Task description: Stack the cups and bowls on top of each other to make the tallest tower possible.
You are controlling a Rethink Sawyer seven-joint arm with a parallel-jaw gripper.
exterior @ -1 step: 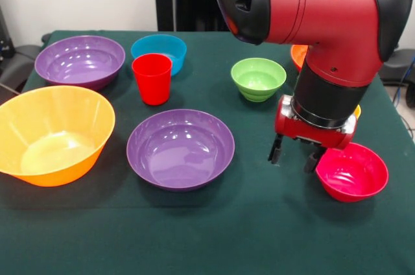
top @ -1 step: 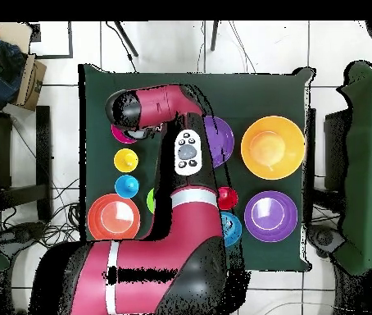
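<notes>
I've got the gripper (exterior @ -1 step: 296, 155) low over the table, fingers apart, nothing btwn them. Pink bowl (exterior @ -1 step: 352, 172) just beside at its 3 o'clock. Purple bowl (exterior @ -1 step: 180, 148) at 9, green bowl (exterior @ -1 step: 258, 78) at 11, red cup (exterior @ -1 step: 152, 78) farther at 10.

The red and black arm (exterior @ -1 step: 324, 22) bends down from above, its wrist vertical. The hand (exterior @ -1 step: 296, 154) points straight down, its two dark fingers (exterior @ -1 step: 275, 148) spread apart, empty.
</notes>
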